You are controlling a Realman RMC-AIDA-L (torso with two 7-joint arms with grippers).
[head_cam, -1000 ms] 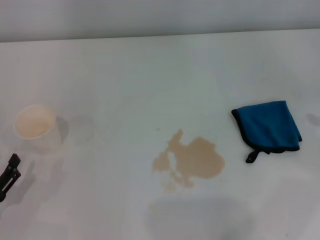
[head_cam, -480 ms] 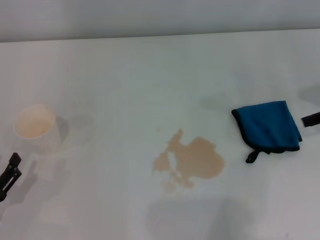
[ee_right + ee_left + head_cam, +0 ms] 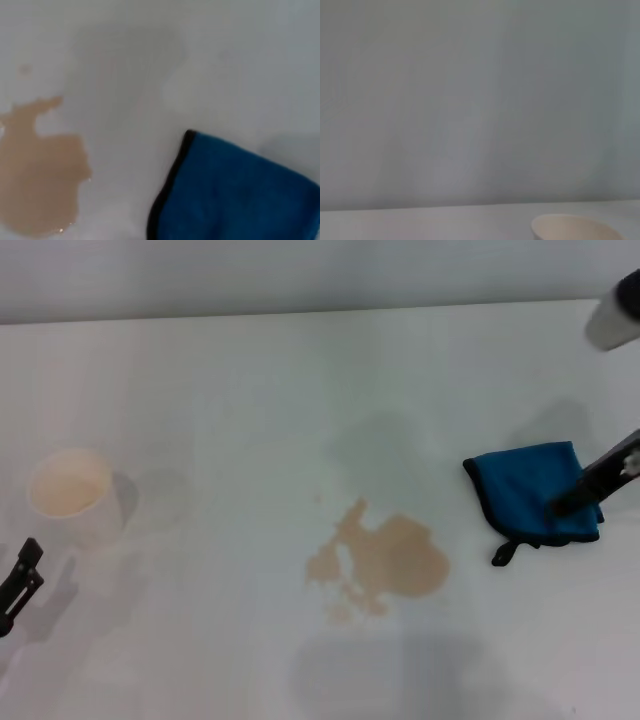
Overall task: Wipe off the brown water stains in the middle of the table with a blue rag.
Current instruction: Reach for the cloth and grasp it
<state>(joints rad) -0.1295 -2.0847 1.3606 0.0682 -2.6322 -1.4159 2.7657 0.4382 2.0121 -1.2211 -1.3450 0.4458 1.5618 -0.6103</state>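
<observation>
Blue rag (image 3: 532, 490) lies under the right claw (image 3: 572, 502), not yet touching.

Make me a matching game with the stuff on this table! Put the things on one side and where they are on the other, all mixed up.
Things:
1. small soft blue rag with black edging
2. light tan brown water stains
3. white paper cup
4. right gripper

Places, as the head view shows them:
A. left side of the white table
B. middle of the table
C. right side of the table, lying flat
D. over the rag's right edge

Pairs: 1-C, 2-B, 3-A, 4-D
</observation>
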